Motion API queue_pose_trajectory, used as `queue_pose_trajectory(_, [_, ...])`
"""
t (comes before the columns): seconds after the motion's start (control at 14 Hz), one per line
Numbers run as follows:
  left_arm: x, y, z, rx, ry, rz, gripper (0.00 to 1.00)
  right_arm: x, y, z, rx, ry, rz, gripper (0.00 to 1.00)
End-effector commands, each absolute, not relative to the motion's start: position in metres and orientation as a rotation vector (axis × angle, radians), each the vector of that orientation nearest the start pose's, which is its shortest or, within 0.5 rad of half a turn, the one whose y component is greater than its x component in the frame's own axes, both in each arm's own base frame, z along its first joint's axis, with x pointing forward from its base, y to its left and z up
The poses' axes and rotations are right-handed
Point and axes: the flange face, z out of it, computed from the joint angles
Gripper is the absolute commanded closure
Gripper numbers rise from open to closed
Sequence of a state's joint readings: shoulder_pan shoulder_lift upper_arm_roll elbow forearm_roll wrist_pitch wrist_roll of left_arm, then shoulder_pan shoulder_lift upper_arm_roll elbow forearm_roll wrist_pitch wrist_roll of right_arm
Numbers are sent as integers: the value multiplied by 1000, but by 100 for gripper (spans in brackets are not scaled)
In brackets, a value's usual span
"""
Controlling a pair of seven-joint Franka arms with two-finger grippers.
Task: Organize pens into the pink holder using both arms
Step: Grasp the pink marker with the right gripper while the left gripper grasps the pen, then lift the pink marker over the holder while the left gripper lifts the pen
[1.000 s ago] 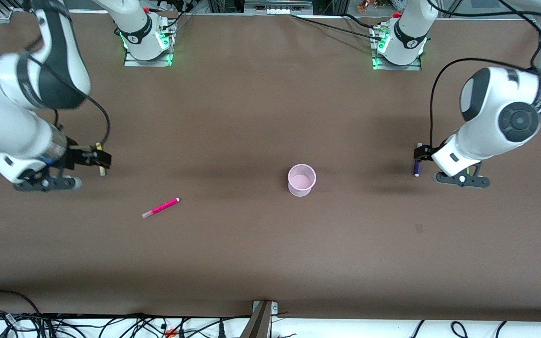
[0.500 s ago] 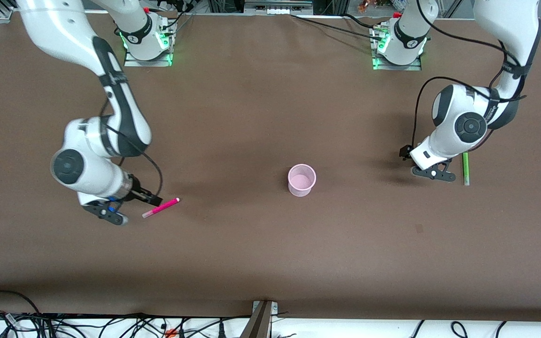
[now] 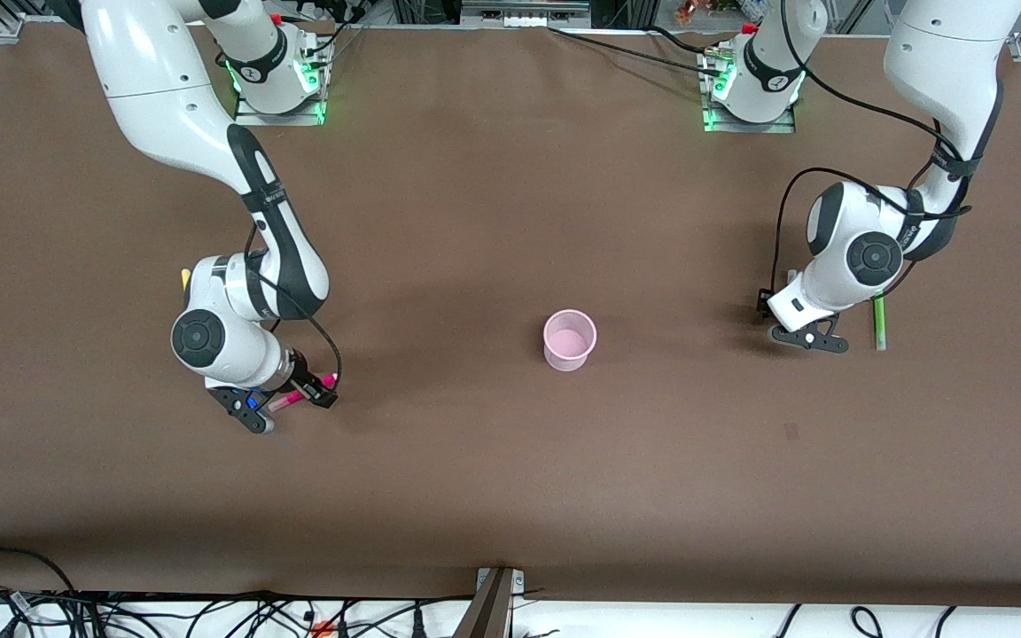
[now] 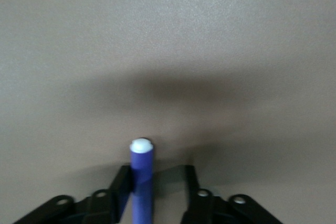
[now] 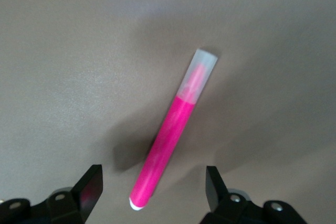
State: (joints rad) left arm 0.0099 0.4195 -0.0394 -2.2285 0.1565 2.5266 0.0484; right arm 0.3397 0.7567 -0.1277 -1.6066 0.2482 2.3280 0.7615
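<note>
Right gripper [image 3: 302, 399]: your jaws stand wide astride the magenta pen [image 5: 170, 135], toward the right arm's end from the pink holder [image 3: 570, 339] | left gripper [image 4: 152, 184]: narrowed around the purple pen [image 4: 142, 179], grip unclear, toward the left arm's end from the holder | green pen [image 3: 877, 322] beside it

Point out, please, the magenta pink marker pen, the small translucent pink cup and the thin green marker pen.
Magenta pink marker pen [image 5: 168, 142]: right wrist view, mid-barrel.
Small translucent pink cup [image 3: 570, 354]: front view, outer wall.
Thin green marker pen [image 3: 879, 324]: front view, mid-barrel.

holder [image 3: 569, 339] mid-table | pens [image 3: 877, 322] toward either arm's end, well apart
</note>
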Motion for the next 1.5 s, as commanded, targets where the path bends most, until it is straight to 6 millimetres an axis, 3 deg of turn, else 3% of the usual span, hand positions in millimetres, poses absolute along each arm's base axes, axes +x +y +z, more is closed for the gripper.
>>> queue_pose_trajectory(0.0, [544, -13, 161, -3048, 362, 128, 67, 675, 167, 174, -2850, 1078, 98, 37])
queue_pose_trajectory(0.14, [544, -6, 153, -3054, 346, 112, 83, 673, 166, 169, -2861, 1061, 110, 62])
queue_pose_trajectory(0.21, [544, -6, 153, -3054, 348, 110, 92, 672, 167, 170, -2866, 1054, 119, 80])
queue_pose_trajectory(0.36, [545, -7, 158, -3050, 353, 109, 100, 672, 168, 172, -2870, 1045, 126, 100])
queue_pose_trajectory(0.5, [547, -9, 170, -3040, 419, 100, 100, 666, 191, 177, -2876, 997, 171, 100])
queue_pose_trajectory(0.71, [555, -33, 219, -3011, 532, 146, 100, 650, 240, 210, -2831, 915, 290, 100])
queue_pose_trajectory(0.93, [572, -77, 277, -3000, 624, 231, 100, 653, 280, 277, -2511, 1048, 604, 100])
queue_pose_trajectory(1.07, [577, -105, 304, -3007, 683, 206, 100, 651, 302, 305, -2324, 1118, 803, 100])
queue_pose_trajectory(1.29, [590, -112, 333, -3132, 777, 122, 100, 636, 353, 326, -2006, 1142, 1026, 100])
queue_pose_trajectory(1.43, [606, -96, 361, -3249, 888, 70, 100, 630, 375, 336, -1851, 1125, 1109, 100])
